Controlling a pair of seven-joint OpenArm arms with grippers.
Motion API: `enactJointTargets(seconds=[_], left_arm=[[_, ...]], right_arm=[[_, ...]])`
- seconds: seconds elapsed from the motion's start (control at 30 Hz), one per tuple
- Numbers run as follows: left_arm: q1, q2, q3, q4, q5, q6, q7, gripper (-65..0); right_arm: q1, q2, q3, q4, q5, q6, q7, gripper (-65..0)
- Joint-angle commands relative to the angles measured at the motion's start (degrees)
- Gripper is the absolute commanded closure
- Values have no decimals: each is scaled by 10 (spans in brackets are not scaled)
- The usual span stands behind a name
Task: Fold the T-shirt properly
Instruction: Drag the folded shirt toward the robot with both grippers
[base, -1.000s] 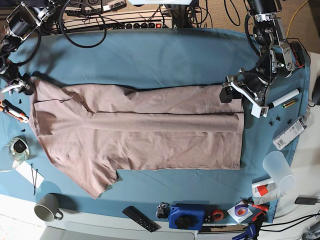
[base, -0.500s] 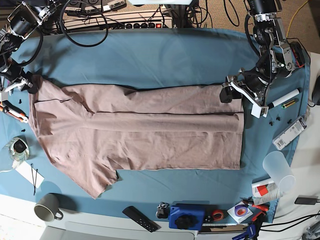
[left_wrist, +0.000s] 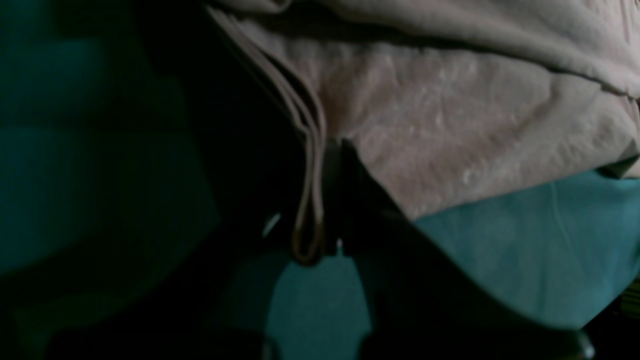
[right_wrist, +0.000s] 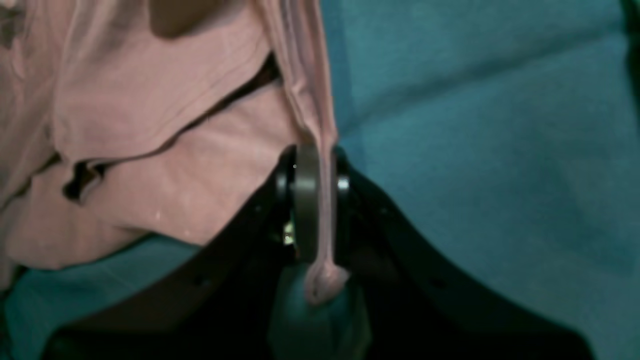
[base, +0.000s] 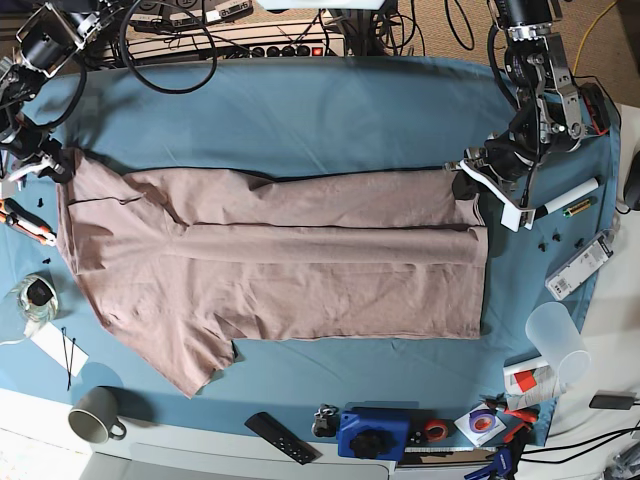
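Observation:
The pink-beige T-shirt (base: 300, 270) lies lengthwise across the teal table cloth (base: 330, 110), its far long side folded in and one sleeve sticking out at the front left. My left gripper (base: 466, 178) is shut on the far corner of the hem. In the left wrist view (left_wrist: 325, 215) the doubled hem edge (left_wrist: 307, 200) runs between the jaws. My right gripper (base: 50, 163) is shut on the far shoulder corner. In the right wrist view (right_wrist: 320, 200) a bunched strip of T-shirt fabric (right_wrist: 150, 110) hangs through the closed jaws.
A grey mug (base: 95, 413), a black remote (base: 283, 437) and a blue box (base: 372, 432) line the front edge. A plastic cup (base: 555, 340) and a marker (base: 567, 197) lie at the right. A jar (base: 35, 300) and pliers (base: 25, 222) lie at the left.
Both grippers have moved a little toward the far side of the table, each closing on its corner. The far shoulder corner and the far hem corner lie nearly where they were.

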Motion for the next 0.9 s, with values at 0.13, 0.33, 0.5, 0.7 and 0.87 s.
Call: enactJointTargets(seconds=[0.13,0.33,0.5,0.7,0.87], left_arm=[[2,-13,1,30,15,2,51,0],[2,-12,-4,50,28,2,53,0],[5,-14,-41,56,21,2,63,0],[30,-56,-74,56,-11,-7,65,0],[52,-83,-74,57,-49,-42,77,0]], right_arm=[[5,17,24,12,35,7,-20,0],[5,20,36,24,69,7,-29,0],[5,20,38,66,69,7,-37,0],[5,19,38,89,124,7,-93,0],[-23,19,38,90,150,7,-93,0]])
